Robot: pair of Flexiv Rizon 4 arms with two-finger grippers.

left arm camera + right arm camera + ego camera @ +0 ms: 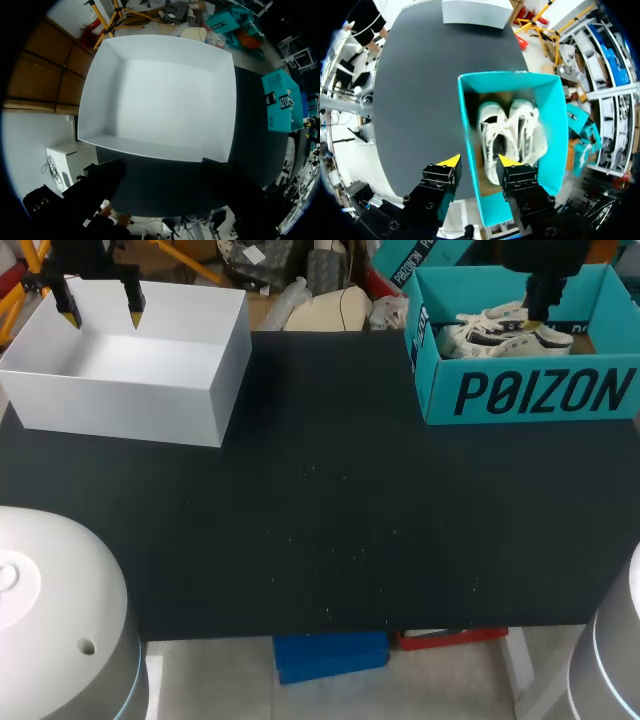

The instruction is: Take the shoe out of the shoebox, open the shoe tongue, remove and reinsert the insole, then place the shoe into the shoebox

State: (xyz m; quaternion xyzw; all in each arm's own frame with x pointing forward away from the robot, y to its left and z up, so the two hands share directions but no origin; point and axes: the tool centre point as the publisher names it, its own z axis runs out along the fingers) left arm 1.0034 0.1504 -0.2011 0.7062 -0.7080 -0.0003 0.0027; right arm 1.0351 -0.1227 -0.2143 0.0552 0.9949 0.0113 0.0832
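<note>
Black blocky fingers (522,185), pointed yellow tips on left pincer (101,312), right pincer (479,161); arm housings (50,610) white, domed.

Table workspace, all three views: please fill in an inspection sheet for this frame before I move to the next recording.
Surface: black table top, a few pale specks near its middle.
Job's things: teal cardboard shoebox, lid off, at the far right corner; a pair of white lace-up shoes lies side by side inside it.
Clutter: white open-topped box at the far left corner.
Claws: left claw open, above the white box, holding nothing; right claw half open and closing, above the shoebox, holding nothing.
Cables: nothing seen on the table.
Surroundings: nothing seen reaching over the table.
</note>
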